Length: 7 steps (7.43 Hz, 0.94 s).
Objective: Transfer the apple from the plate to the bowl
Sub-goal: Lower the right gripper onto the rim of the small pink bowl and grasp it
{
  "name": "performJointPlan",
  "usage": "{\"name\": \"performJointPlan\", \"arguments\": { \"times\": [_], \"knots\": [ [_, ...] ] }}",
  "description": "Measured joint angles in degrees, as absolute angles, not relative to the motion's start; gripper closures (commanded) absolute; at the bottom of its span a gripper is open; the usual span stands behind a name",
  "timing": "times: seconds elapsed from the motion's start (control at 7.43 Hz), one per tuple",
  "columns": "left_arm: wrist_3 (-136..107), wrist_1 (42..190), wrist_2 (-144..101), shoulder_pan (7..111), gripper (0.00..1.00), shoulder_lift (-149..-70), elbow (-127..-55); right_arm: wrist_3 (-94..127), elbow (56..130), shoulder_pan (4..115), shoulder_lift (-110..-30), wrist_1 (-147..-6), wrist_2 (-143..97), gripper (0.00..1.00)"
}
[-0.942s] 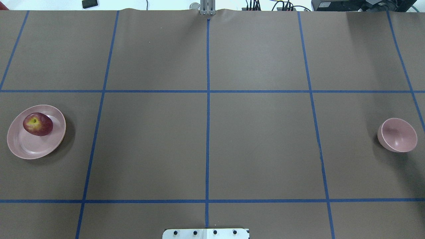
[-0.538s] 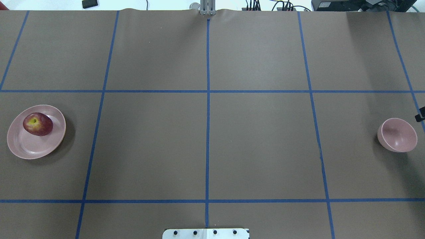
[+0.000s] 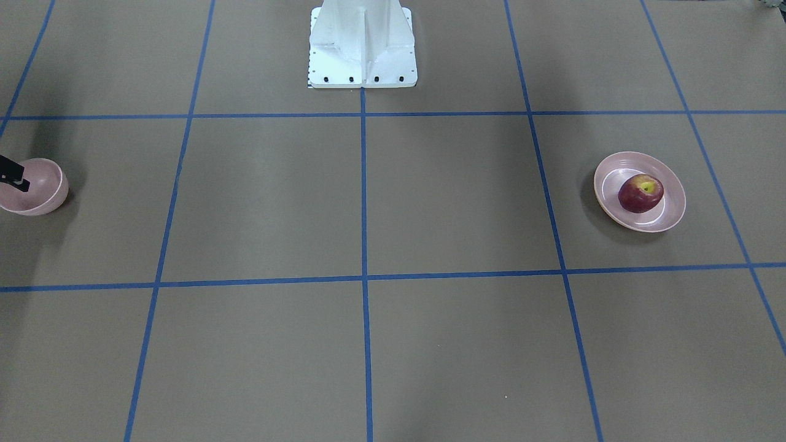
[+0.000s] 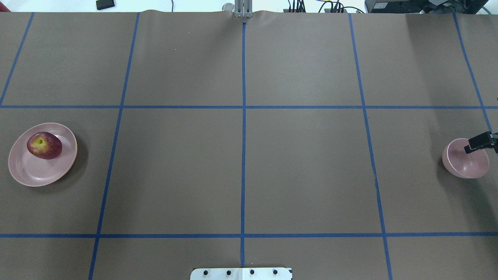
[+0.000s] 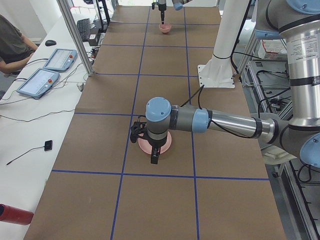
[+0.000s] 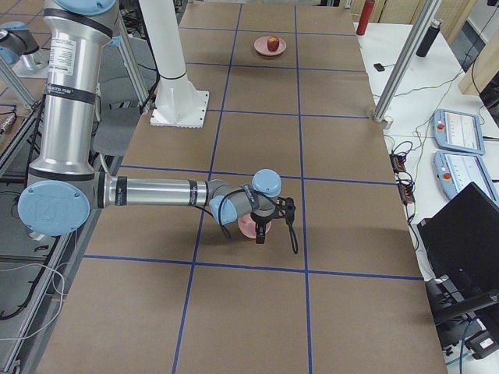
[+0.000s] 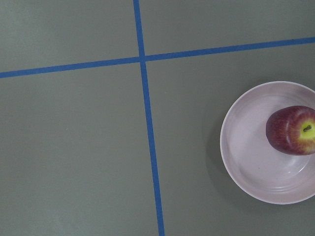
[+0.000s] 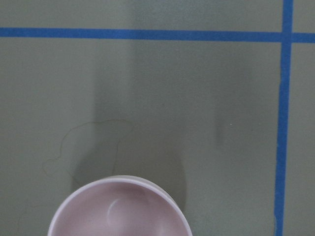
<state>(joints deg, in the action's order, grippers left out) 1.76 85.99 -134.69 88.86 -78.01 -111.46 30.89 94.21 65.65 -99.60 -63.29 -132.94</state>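
The apple (image 4: 44, 145) is sitting on the plate (image 4: 31, 175) at the left end of the table (image 4: 241, 163), resting toward the plate's far side with its yellow-green stem hollow facing up. The bowl (image 4: 467, 167) is standing upright and empty at the right end, well apart from the plate.

The left gripper (image 5: 153, 156) is hanging over the plate and touching nothing, but it is showing only in a side view, so I cannot tell how far its fingers are spread. The right gripper (image 4: 476, 144) is poking in over the bowl's far rim. Only a dark tip is showing, so its opening cannot be judged either.

The apple is likely handling as a firm, fairly light, smooth-skinned ball that is prone to rolling or slipping and to bruising under a hard squeeze. Coming down from above and closing across its widest middle looks safest.

I am counting one apple, one plate, one bowl and two grippers.
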Motion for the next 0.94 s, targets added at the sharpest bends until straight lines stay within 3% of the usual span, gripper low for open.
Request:
{"name": "performJointPlan", "arguments": {
  "times": [0.27, 0.4, 0.54, 0.81, 0.94],
  "knots": [
    [1.76, 86.02, -134.58, 88.83, 0.02, -78.29, -111.31, 31.10, 93.65, 65.19, -100.54, -62.78, -132.54, 0.01],
    [1.72, 85.99, -134.57, 88.80, 0.02, -78.39, -111.25, 31.15, 93.41, 65.13, -101.08, -61.92, -131.65, 0.15],
    [1.60, 85.95, -134.56, 88.79, 0.02, -78.52, -111.22, 31.31, 92.84, 65.03, -101.54, -60.33, -130.72, 0.38],
    [1.57, 85.88, -134.56, 88.77, 0.02, -78.63, -111.05, 31.77, 90.66, 64.60, -101.36, -58.53, -130.25, 0.44],
    [1.60, 85.87, -134.56, 88.77, 0.02, -78.65, -111.00, 32.47, 90.08, 64.24, -100.96, -58.30, -130.36, 0.94]
  ]
}}
